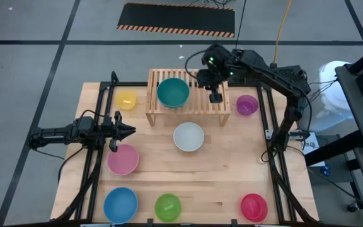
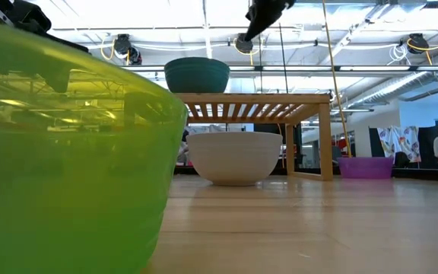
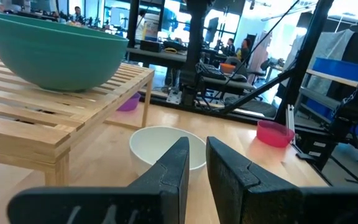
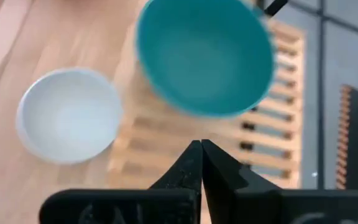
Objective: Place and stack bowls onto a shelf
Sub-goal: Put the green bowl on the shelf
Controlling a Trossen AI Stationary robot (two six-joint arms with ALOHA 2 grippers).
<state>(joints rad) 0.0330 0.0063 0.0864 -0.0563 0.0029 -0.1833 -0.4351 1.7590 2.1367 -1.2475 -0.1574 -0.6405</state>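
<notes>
We see the teal bowl (image 1: 172,93) sitting on the shelf (image 1: 216,108) at upper centre, our right gripper (image 1: 215,96) pressed together and empty above the slats, our left gripper (image 1: 128,130) nearly closed at middle left beside the pink bowl (image 1: 123,159).

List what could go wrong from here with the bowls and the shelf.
1. The teal bowl sits toward one end of the shelf, alone; a bump from the right hand, hovering shut above the slats, might slide it.
2. The white bowl lies just in front of the shelf, so lifting it could clip the shelf edge.
3. The left hand waits beside the pink bowl and might nudge it.
</notes>
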